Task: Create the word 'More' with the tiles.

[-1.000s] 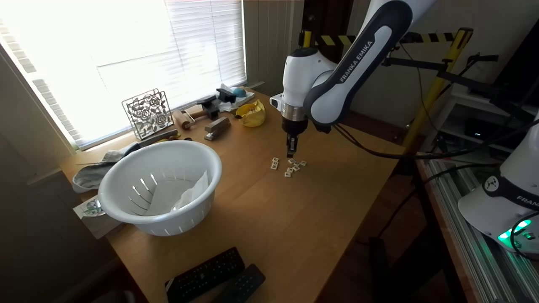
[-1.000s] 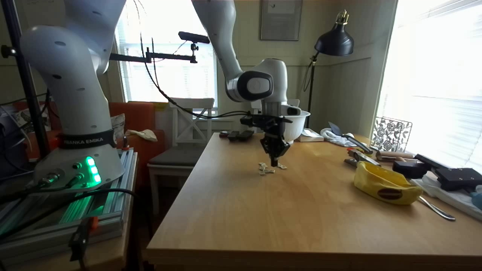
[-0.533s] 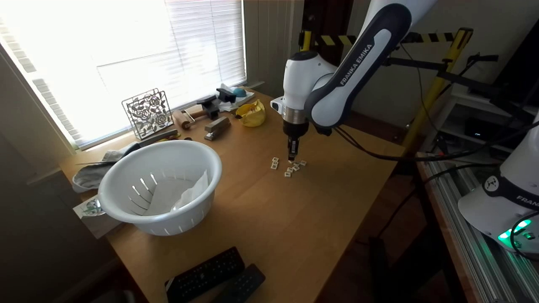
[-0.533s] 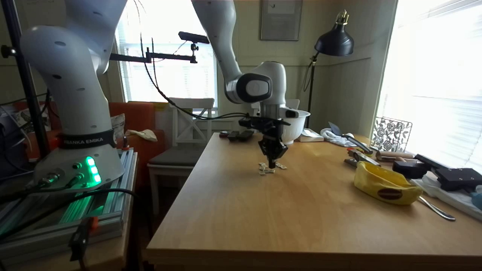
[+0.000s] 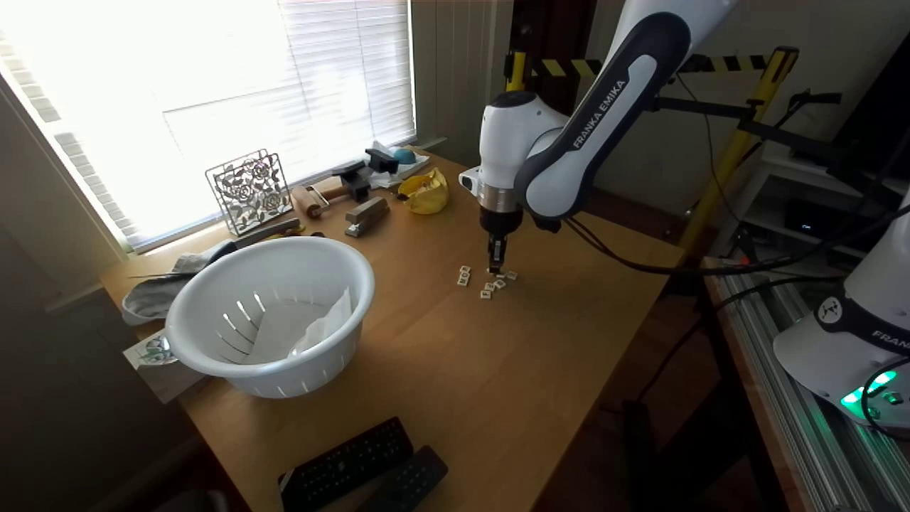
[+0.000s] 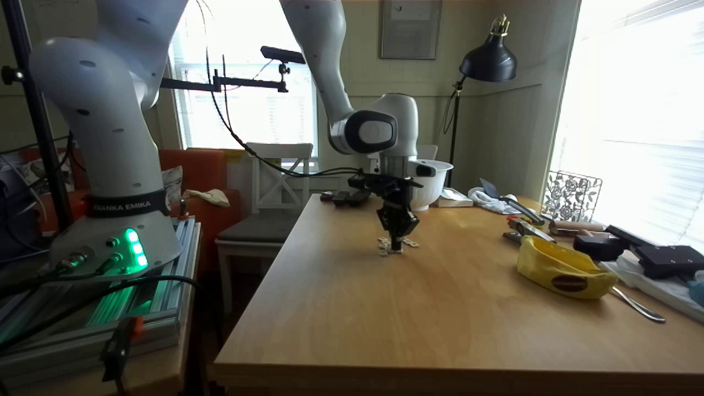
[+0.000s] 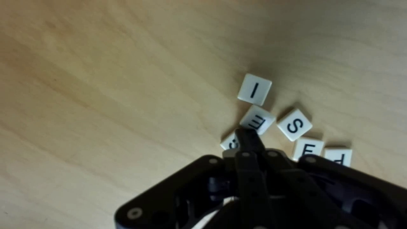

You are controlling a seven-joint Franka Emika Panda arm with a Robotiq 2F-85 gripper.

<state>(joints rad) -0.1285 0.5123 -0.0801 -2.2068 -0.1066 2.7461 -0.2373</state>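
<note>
In an exterior view, the white bowl (image 5: pixel 302 379) stood toward the left of the bench (image 5: pixel 426 348). Well apart, rightward, lay a short row of tiles (image 5: pixel 463 281), then a looser cluster (image 5: pixel 487 294), the end effector (image 5: pixel 495 269) pointing down over it with jaws pressed together. In the wrist view its tip hid part of an E tile (image 7: pixel 257 118); whether they touched I could not tell. An S tile (image 7: pixel 295 124) lay just beside, rightward.

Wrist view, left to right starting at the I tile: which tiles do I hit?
I tile → S tile → E-looking tile → far-right tile, letter partly hidden. Left out: tile just below I, overlapping its column.
</note>
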